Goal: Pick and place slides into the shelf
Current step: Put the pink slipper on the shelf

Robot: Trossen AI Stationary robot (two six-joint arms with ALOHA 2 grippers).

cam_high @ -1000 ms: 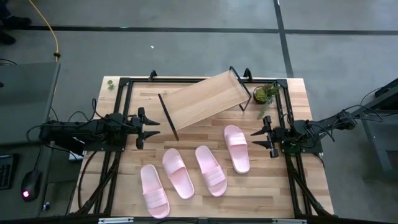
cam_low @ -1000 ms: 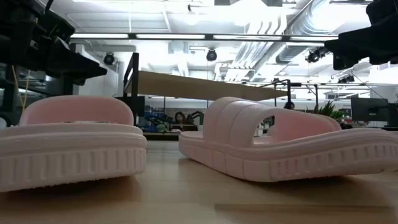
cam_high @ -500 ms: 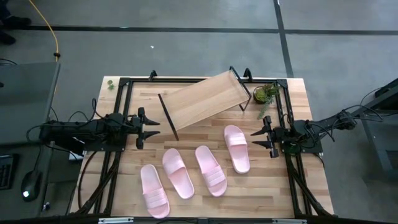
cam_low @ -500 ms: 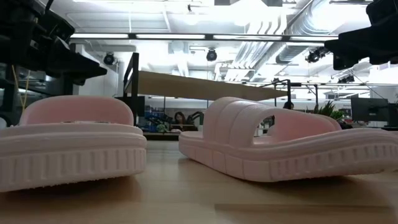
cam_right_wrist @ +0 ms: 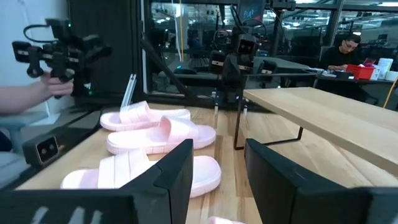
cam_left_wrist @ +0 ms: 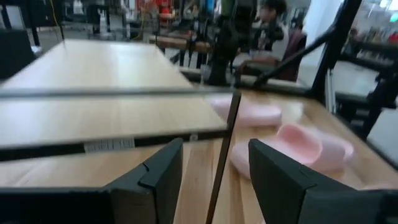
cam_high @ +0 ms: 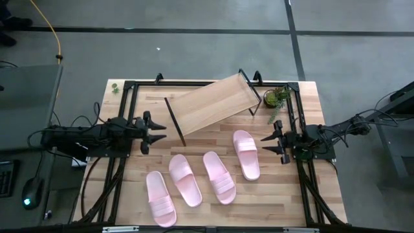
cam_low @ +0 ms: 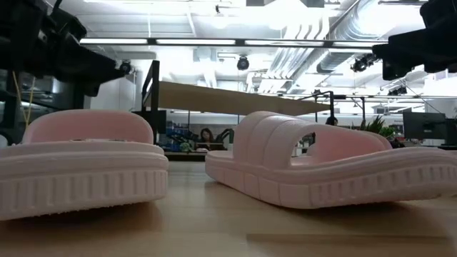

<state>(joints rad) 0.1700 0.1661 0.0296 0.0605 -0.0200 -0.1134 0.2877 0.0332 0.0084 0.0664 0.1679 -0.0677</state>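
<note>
From above, the four slides (cam_high: 202, 176) lie in a loose row on the desk (cam_high: 310, 194), from about 7 o'clock to about 4 o'clock of its middle, none touching another. The shelf (cam_high: 212, 103) stands tilted at 12 o'clock, and its board carries nothing. The nearest slide lies just beside its front edge.

The left pincer (cam_high: 151, 133) hovers at 9 o'clock, fingers part open, just beside the shelf's left leg. The right pincer (cam_high: 273, 144) hovers at 3 o'clock, also part open, near the slide at 4 o'clock. Between the two pincers the desk is only partly free.

The low view shows only two slides, close up, with the shelf board behind them. The right wrist view shows a person's hand (cam_right_wrist: 56, 84) holding a dark device beyond the desk.
</note>
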